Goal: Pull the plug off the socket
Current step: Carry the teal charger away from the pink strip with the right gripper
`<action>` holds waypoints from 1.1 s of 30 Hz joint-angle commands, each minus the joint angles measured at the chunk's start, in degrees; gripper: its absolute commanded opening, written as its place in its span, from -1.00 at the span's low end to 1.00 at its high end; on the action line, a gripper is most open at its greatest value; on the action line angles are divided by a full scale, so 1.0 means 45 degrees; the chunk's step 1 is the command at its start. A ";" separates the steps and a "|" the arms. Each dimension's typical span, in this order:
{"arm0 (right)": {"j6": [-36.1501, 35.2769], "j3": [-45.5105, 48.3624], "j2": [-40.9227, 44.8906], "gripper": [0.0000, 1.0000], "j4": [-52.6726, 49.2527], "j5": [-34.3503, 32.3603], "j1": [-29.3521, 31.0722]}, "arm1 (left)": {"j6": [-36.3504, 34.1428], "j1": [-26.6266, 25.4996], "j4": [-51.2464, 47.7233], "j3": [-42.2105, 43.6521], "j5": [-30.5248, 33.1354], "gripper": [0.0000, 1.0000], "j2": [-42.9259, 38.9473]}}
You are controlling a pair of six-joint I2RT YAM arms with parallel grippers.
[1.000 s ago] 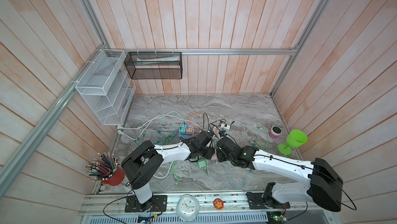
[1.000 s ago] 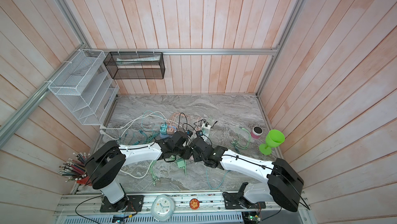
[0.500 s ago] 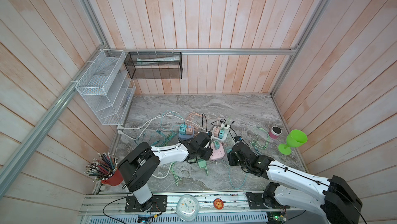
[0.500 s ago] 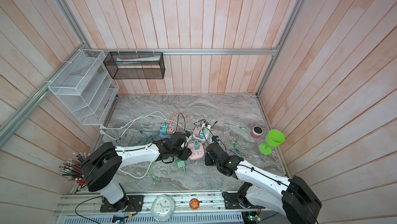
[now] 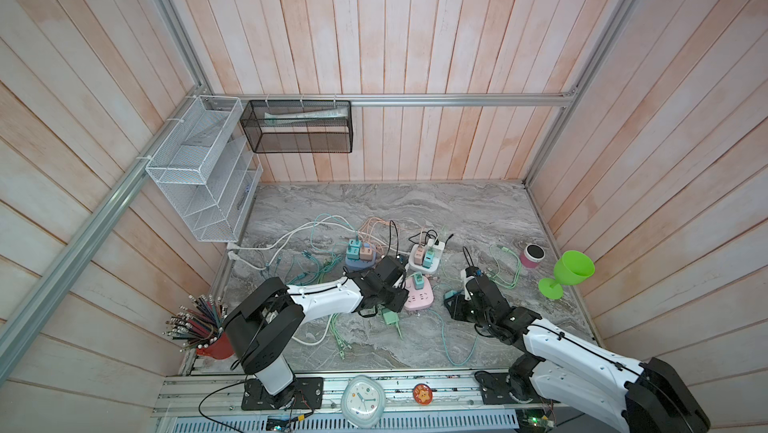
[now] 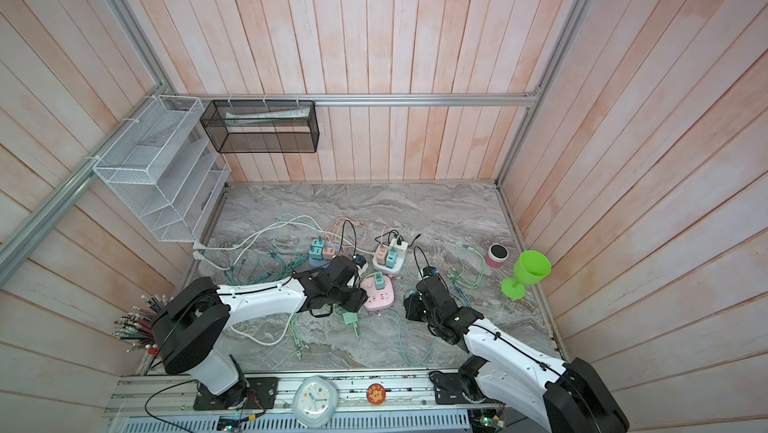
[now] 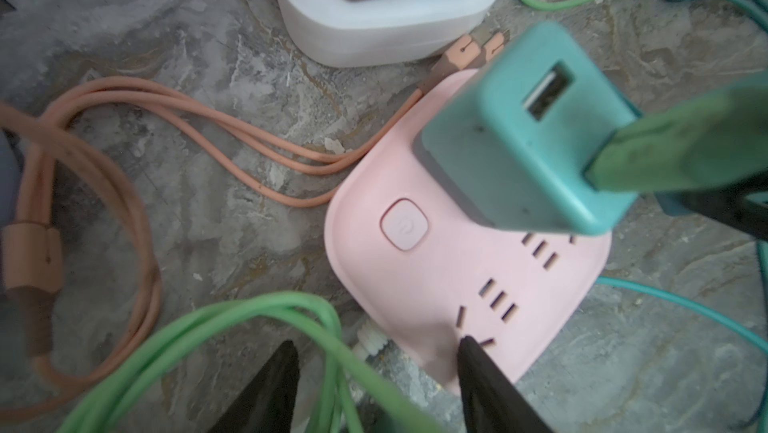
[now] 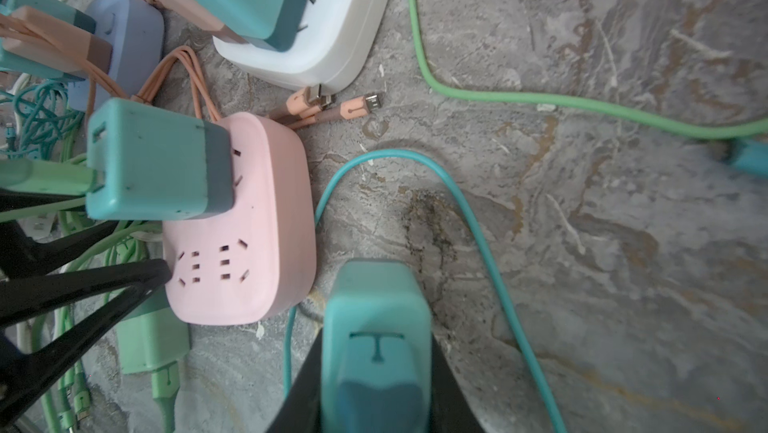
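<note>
The pink socket lies flat on the marble table. A teal plug is off the socket, just to its right in both top views, with my right gripper shut on it. A second teal plug stands plugged into the socket with a green cable in it. My left gripper is open at the socket's near corner; one fingertip rests on its top, and green cable runs between the fingers.
A white socket block and a lilac one, both with plugs, stand behind the pink one. Loose cables sprawl around, with a loose green plug in front. A green goblet and small pink cup stand right; a pencil pot stands front left.
My right gripper has drawn away from the pink socket to the right with the teal plug in it, uncovering the socket. The left jaws have widened slightly.
</note>
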State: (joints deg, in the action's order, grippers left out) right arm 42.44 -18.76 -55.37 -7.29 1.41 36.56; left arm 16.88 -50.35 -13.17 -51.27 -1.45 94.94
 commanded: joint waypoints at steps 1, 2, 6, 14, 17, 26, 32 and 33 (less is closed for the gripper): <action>-0.0025 0.0030 0.0157 -0.72 0.0249 0.0842 -0.0359 | -0.0295 0.0025 -0.0848 0.0271 0.0225 0.28 -0.0300; -0.0073 -0.0007 0.0150 -0.67 0.0176 0.0972 -0.0493 | -0.0336 0.0036 -0.0864 0.0227 0.0207 0.30 -0.0353; -0.0222 -0.0359 0.0027 -0.33 -0.0417 0.1298 -0.0700 | -0.0344 -0.0008 -0.0877 0.0085 0.0206 0.35 -0.0515; 0.0022 -0.1381 -0.0058 0.01 -0.2283 0.1045 -0.0778 | -0.0439 -0.0006 -0.0924 -0.0146 0.0141 0.36 -0.0494; 0.0192 -0.1820 -0.0020 0.27 -0.3015 0.0715 -0.0767 | -0.0432 -0.0007 -0.0923 -0.0212 0.0133 0.36 -0.0454; 0.0492 -0.3174 0.0294 0.43 -0.5692 -0.0484 -0.0891 | -0.0561 -0.0005 -0.0890 -0.0307 0.0100 0.37 -0.0434; 0.0101 -0.2807 0.0391 0.42 -0.4600 0.0882 -0.1390 | -0.0568 -0.0012 -0.0695 -0.0248 -0.0029 0.37 -0.0413; 0.0087 -0.2591 0.0334 0.41 -0.4243 0.1189 -0.1524 | -0.0558 -0.0018 -0.0707 -0.0248 -0.0029 0.37 -0.0414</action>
State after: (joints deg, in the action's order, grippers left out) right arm 43.64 -31.66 -54.28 -28.67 3.25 30.83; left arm 15.18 -50.35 -16.71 -51.11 -1.19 93.51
